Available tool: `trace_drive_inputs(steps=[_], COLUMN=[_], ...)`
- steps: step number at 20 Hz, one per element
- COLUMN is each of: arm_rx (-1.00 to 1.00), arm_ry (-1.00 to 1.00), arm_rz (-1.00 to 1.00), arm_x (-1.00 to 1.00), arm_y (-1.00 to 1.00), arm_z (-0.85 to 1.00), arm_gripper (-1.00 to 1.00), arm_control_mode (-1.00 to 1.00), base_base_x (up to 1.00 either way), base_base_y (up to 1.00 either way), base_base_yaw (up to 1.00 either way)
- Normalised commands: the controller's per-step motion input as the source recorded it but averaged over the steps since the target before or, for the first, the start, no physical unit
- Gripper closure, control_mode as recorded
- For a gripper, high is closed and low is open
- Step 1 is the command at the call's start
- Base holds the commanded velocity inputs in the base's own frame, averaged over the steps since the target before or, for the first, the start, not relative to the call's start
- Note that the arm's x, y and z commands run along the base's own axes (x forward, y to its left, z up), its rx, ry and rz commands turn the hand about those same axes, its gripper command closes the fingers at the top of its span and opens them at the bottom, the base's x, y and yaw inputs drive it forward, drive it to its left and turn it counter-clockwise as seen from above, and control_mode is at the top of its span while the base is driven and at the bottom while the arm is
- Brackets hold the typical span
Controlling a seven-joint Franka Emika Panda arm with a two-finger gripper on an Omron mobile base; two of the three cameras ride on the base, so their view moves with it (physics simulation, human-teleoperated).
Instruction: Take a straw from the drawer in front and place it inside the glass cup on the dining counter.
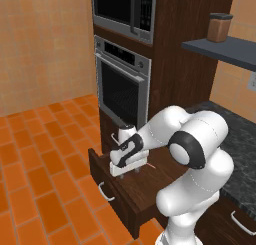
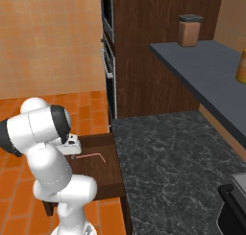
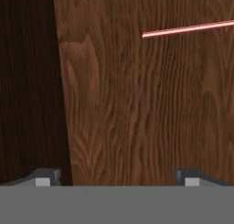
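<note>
The drawer (image 1: 118, 197) stands pulled open beside the oven stack, its wooden floor bare except for the straw. The straw (image 2: 91, 156) lies flat on that floor, a thin red-and-white line with its bent tip toward the counter side. My gripper (image 1: 125, 170) hangs low inside the drawer, just beside the straw's plain end. In the hand view the open gripper (image 3: 118, 177) points straight down at the wood, with nothing between its fingertips (image 3: 45, 176). There the straw (image 3: 187, 29) crosses the upper right, ahead of the jaws and apart from them. The glass cup and the dining counter are out of view.
A tall dark cabinet with a wall oven (image 1: 122, 84) rises behind the drawer. A dark speckled counter (image 2: 168, 167) runs to the right, under a grey shelf (image 2: 202, 66) carrying a brown jar (image 2: 190, 30). Orange tile floor (image 1: 45, 154) lies open to the left.
</note>
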Motion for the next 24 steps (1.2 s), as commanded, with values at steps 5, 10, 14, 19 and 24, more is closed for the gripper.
trace_drive_inputs(steps=[5, 10, 14, 19, 24], arm_rx=[0.0, 0.0, -0.01, -0.03, -0.05], arm_ry=[-0.05, 0.0, 0.0, 0.0, 0.0], arm_rz=[0.0, 0.05, 0.16, 0.19, 0.14], arm_x=[0.17, 0.37, 0.45, 0.57, 0.53], arm_y=[-0.98, -0.62, -0.16, -0.1, -0.1], arm_z=[0.21, -0.01, -0.14, -0.22, -0.36], arm_gripper=[-1.0, -1.0, -1.0, -1.0, -1.0], arm_control_mode=[-1.0, -1.0, -1.0, -1.0, -1.0], base_base_x=[0.0, 0.0, 0.0, 0.0, 0.0], base_base_y=[0.0, 0.0, 0.0, 0.0, 0.0], base_base_yaw=[0.0, 0.0, 0.0, 0.0, 0.0])
